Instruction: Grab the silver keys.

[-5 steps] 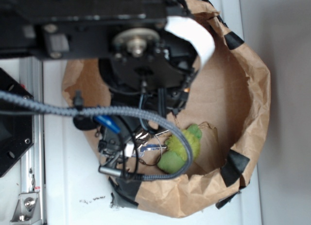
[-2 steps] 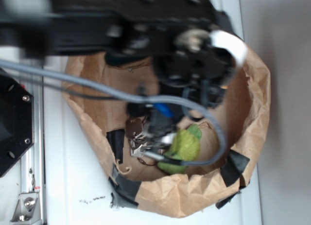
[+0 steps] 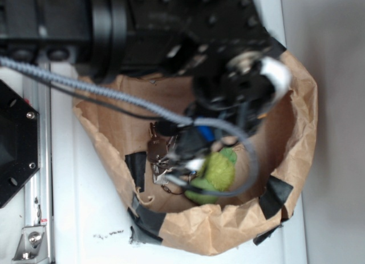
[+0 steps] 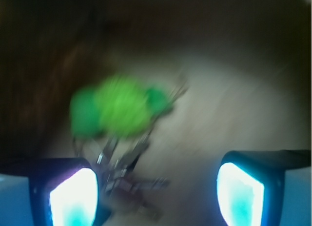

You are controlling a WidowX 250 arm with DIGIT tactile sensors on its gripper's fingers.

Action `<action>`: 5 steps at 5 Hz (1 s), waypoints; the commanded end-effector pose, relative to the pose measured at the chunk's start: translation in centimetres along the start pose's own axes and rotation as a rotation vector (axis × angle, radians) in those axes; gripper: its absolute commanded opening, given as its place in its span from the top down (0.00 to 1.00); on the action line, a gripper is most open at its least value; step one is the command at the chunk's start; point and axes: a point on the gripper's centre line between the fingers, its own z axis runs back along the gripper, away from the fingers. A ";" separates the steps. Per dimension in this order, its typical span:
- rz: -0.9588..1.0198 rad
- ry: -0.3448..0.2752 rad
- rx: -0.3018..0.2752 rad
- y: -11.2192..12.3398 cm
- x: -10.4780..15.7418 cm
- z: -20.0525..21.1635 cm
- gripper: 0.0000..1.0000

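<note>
Exterior view, from above: one brown paper bag with rolled rim, patched with black tape pieces, standing open on a white tabletop. One black robot arm reaching over the bag from the upper left, trailed by one grey braided cable looping down into the bag. One end effector lowered inside the bag, largely hidden by the wrist housing in this view.

On the bag floor: one bunch of silver keys on a thin wire ring, lying left of centre, just beside one yellow-green plush toy on its right. Exact key count not resolvable; several blades visible. End effector directly over the gap between keys and plush, tips close to the keys; contact not discernible.

Wrist view, blurred: two fingers, lit pale blue, at the lower corners with a wide gap between them, so end effector spread apart and gripping nothing. Silver keys nearer the left finger, partly within the gap, fanned out below the plush toy. Plush beyond the fingertips, touching or overlapping the upper end of the key bunch. Bag floor pale and bare on the right side.
</note>
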 end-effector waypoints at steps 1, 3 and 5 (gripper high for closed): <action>-0.078 0.008 -0.031 -0.6 -1.6 -2.4 0.00; -0.130 -0.016 -0.153 -2.9 -0.3 -4.4 0.00; -0.168 -0.075 -0.218 -5.8 1.6 -6.1 0.00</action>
